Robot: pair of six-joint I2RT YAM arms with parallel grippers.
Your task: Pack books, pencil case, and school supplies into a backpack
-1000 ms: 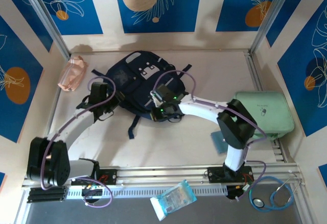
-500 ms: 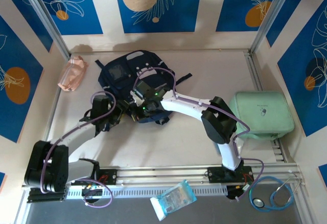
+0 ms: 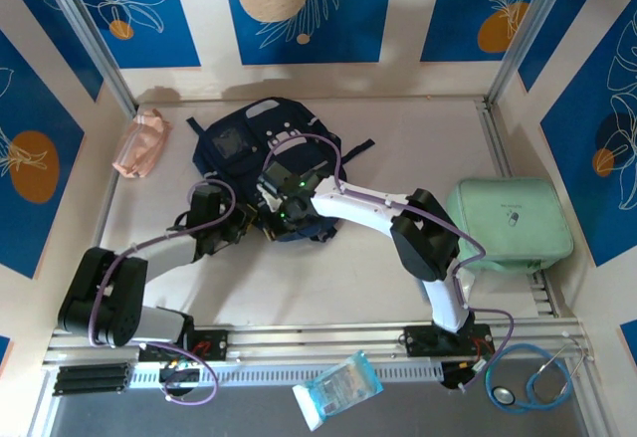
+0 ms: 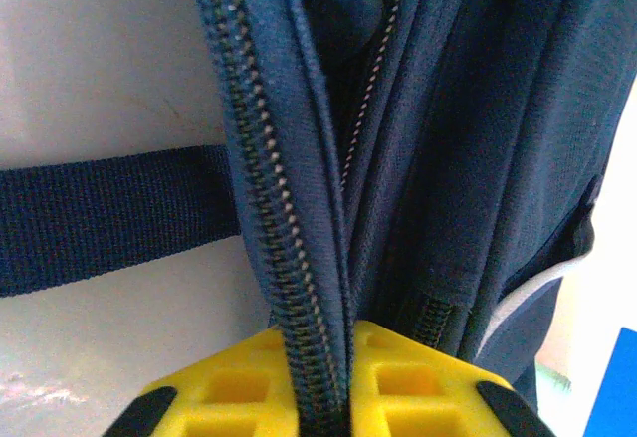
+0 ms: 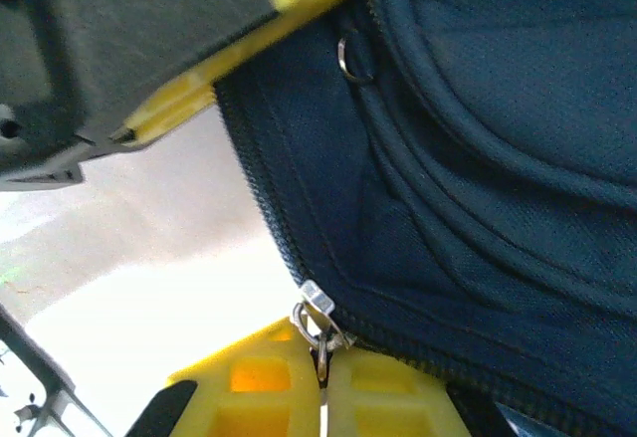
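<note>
From above, the right wrist is covering the near edge of the backpack (image 3: 239, 143), and the grip there is blending into dark fabric, too small to read. On the left wrist camera, the 2 left fingers (image 4: 453, 387) are running off the bottom edge and the strap (image 4: 100, 213) off the left. The right fingers (image 5: 284, 397) are getting cropped below too, with the zip pull (image 5: 317, 320) dropping out of sight between them.

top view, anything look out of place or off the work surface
Yes: a plastic-wrapped packet and a stethoscope lie on the grey strip on the near side of the arm bases, off the work surface, far from the backpack.
</note>
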